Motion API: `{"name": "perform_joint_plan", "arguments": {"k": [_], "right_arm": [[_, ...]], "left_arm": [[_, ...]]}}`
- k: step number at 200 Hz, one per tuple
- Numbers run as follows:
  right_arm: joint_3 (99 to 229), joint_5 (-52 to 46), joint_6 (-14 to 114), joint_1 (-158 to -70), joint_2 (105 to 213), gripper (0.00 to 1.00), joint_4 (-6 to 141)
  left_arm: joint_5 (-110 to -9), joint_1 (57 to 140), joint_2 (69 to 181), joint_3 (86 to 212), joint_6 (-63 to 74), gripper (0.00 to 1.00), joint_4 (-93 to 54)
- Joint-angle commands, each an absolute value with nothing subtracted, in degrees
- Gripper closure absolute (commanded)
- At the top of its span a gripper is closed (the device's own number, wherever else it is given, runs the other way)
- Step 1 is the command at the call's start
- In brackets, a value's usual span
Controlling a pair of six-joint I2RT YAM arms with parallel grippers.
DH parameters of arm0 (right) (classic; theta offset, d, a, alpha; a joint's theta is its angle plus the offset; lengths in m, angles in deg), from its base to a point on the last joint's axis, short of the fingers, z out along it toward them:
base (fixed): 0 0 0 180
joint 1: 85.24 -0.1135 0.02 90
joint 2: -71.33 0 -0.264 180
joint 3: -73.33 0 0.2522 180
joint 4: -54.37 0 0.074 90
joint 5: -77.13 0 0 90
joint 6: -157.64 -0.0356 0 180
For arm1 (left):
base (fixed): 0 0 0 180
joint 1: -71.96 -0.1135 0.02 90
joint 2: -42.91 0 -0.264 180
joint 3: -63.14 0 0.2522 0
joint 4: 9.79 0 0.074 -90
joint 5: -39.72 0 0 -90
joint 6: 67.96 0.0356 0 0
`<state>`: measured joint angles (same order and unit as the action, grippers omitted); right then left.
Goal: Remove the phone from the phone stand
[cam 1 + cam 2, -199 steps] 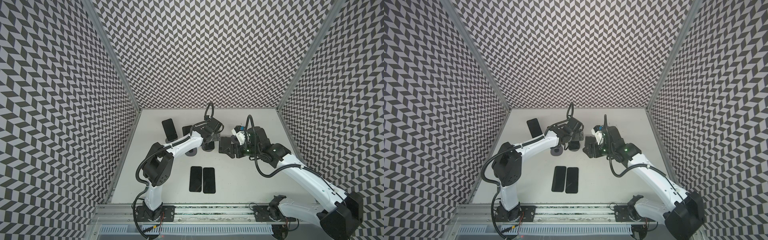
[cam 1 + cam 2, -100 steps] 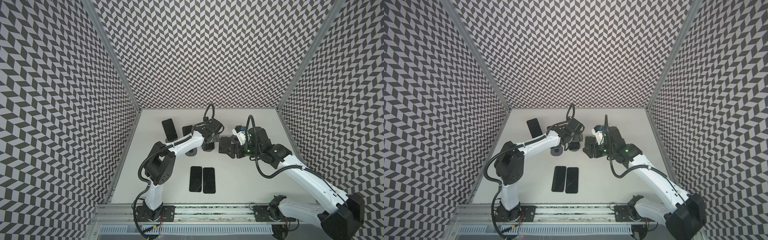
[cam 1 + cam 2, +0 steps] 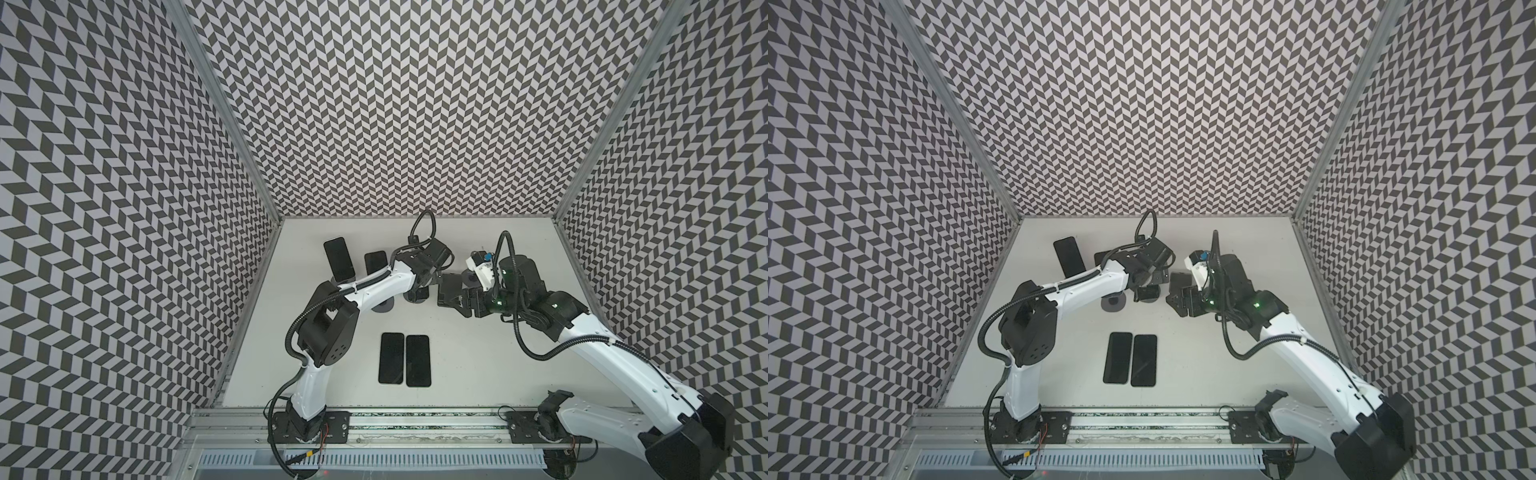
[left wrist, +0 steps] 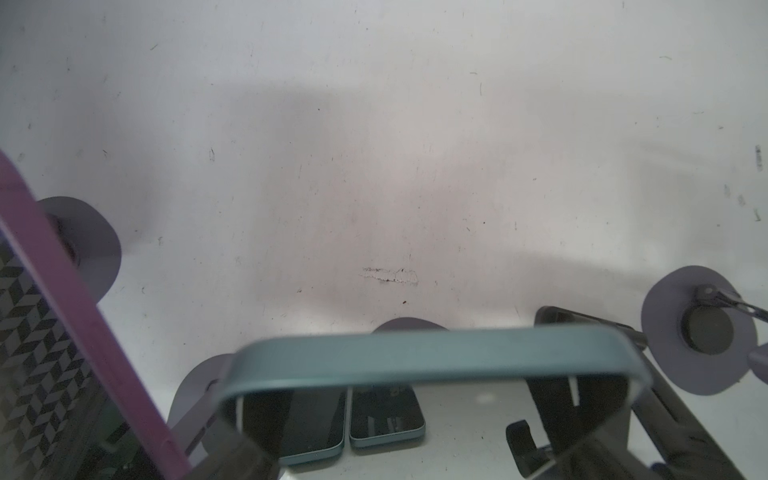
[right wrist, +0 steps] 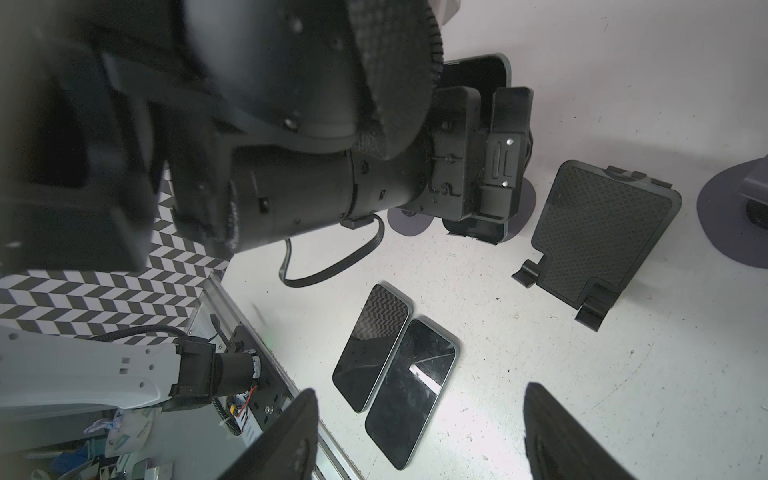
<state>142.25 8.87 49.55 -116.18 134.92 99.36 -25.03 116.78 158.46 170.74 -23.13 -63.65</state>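
Observation:
A teal-edged phone [image 5: 478, 70] stands upright on a phone stand with a grey disc base [image 5: 525, 199] in the middle of the table. My left gripper [image 3: 422, 284] [image 3: 1148, 282] is open and straddles it from above; the phone's top edge [image 4: 432, 349] runs across between the fingers. Whether the pads touch its sides I cannot tell. My right gripper [image 5: 419, 436] [image 3: 449, 300] hovers just to the right, open with nothing between its fingers [image 5: 291, 436].
An empty black stand [image 5: 598, 232] [image 3: 451, 282] sits ahead of the right gripper. Two phones [image 3: 391, 357] [image 3: 417, 359] lie flat side by side near the front. Further phones on stands [image 3: 338, 257] [image 3: 376, 262] are at the back left.
The left arm's elbow has shifted slightly to the right while its gripper stays over the phone. The right arm has barely moved.

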Motion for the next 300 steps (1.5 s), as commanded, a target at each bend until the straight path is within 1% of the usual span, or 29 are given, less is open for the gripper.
{"name": "perform_joint_plan", "arguments": {"k": [1, 48, 99, 144, 164, 222, 300], "right_arm": [[141.5, 9.4, 49.6, -116.0, 133.3, 0.25, 96.4], [141.1, 9.6, 49.5, -116.0, 132.7, 0.24, 96.2], [140.3, 10.0, 49.2, -116.0, 132.5, 0.24, 95.5], [140.0, 9.9, 49.2, -116.0, 132.2, 0.24, 95.3], [139.8, 9.9, 49.2, -116.0, 132.0, 0.24, 95.2], [139.3, 9.8, 49.1, -116.1, 132.1, 0.24, 94.9], [139.4, 10.2, 48.8, -116.0, 132.3, 0.24, 94.8]], "left_arm": [[-22.8, 117.1, 159.2, 172.6, -25.4, 0.00, -65.7], [-22.0, 117.3, 159.6, 172.6, -26.1, 0.02, -66.3], [-21.7, 117.7, 159.9, 172.8, -26.0, 0.07, -66.3], [-21.8, 118.0, 160.2, 172.6, -25.8, 0.14, -66.4], [-21.6, 118.2, 160.3, 172.5, -25.8, 0.16, -66.4], [-21.9, 118.2, 159.5, 171.3, -25.7, 0.26, -65.7], [-22.6, 118.2, 158.3, 169.4, -26.1, 0.30, -64.3]]}}
